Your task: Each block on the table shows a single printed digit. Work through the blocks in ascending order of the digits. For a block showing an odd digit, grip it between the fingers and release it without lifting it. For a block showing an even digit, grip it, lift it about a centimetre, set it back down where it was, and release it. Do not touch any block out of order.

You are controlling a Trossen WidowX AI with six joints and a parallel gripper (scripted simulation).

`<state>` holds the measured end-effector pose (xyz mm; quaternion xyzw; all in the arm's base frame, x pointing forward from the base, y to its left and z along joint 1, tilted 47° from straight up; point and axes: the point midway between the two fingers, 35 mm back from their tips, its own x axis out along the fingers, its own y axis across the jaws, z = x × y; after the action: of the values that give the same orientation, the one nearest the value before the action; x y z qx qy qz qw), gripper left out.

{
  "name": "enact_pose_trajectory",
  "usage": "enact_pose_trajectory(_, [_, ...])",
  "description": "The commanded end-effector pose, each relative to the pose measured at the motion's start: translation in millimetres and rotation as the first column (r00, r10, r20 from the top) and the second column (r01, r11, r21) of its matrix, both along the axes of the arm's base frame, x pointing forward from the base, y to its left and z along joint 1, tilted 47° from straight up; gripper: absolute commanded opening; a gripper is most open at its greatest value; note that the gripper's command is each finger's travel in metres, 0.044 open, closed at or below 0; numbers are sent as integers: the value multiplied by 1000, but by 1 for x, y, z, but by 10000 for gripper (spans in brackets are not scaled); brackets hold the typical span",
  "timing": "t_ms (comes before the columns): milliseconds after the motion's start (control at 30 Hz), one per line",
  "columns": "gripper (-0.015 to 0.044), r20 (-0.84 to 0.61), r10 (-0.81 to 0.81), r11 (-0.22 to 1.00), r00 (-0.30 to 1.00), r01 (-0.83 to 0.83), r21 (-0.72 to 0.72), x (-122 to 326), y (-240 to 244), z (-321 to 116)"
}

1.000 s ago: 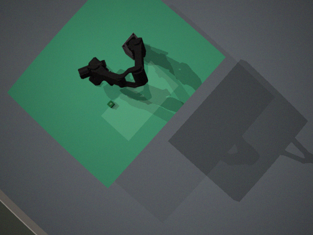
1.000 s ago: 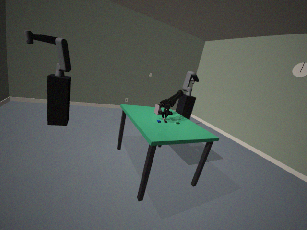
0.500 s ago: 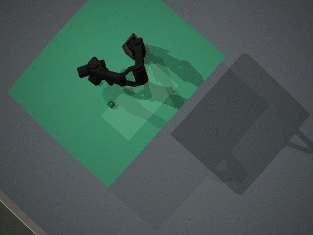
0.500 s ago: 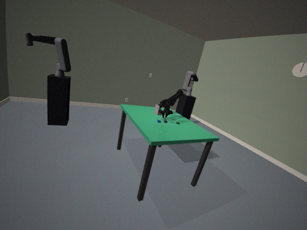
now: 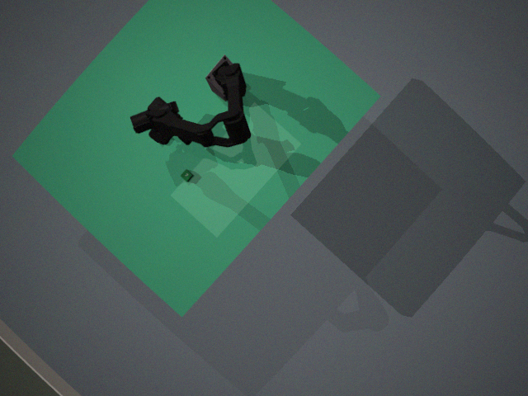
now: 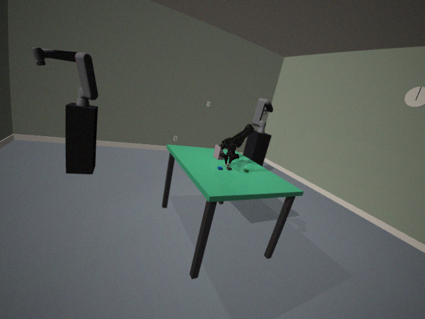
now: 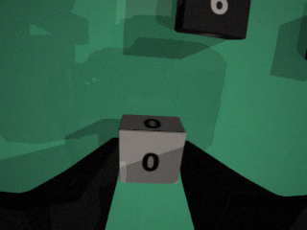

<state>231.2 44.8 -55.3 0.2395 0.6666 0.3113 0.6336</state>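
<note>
A pale grey block (image 7: 151,155) (image 6: 228,164) with a black 0 is between the fingertips. My gripper (image 7: 150,146) (image 6: 228,163) is shut on it and holds it a little above the green table (image 6: 212,185) (image 5: 85,140). A dark block (image 7: 213,21) (image 6: 228,168) shows at the top of the wrist view; its white digit is cut off by the frame edge. A blue block (image 6: 220,168) and a green block (image 6: 246,170) (image 5: 186,175) stand on the table; their digits are too small to read. In the top view the arm hides the fingers and the other blocks except the green one.
The arm's base plate (image 5: 216,81) (image 6: 217,151) stands on the table. Two other arms on black pedestals (image 6: 81,137) (image 6: 257,147) stand on the floor beyond the table. A dark sliver shows at the right edge of the wrist view. Shadows cross the table.
</note>
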Motion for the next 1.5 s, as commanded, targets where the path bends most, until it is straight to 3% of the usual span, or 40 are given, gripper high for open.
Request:
enact_pose_trajectory(0, [120, -18, -2, 1000, 1000, 2, 6, -4, 6, -5])
enact_pose_trajectory(400, [120, -18, -2, 1000, 1000, 2, 6, -5, 7, -6])
enact_pose_trajectory(767, [400, -18, -2, 1000, 1000, 2, 6, -5, 7, -6])
enact_pose_trajectory(1100, [400, -17, -2, 1000, 1000, 2, 4, -1, -19, 19])
enact_pose_trajectory(1333, [216, -18, -2, 1000, 1000, 2, 0, 7, -76, 72])
enact_pose_trajectory(1467, [120, -18, -2, 1000, 1000, 2, 0, 7, -78, 74])
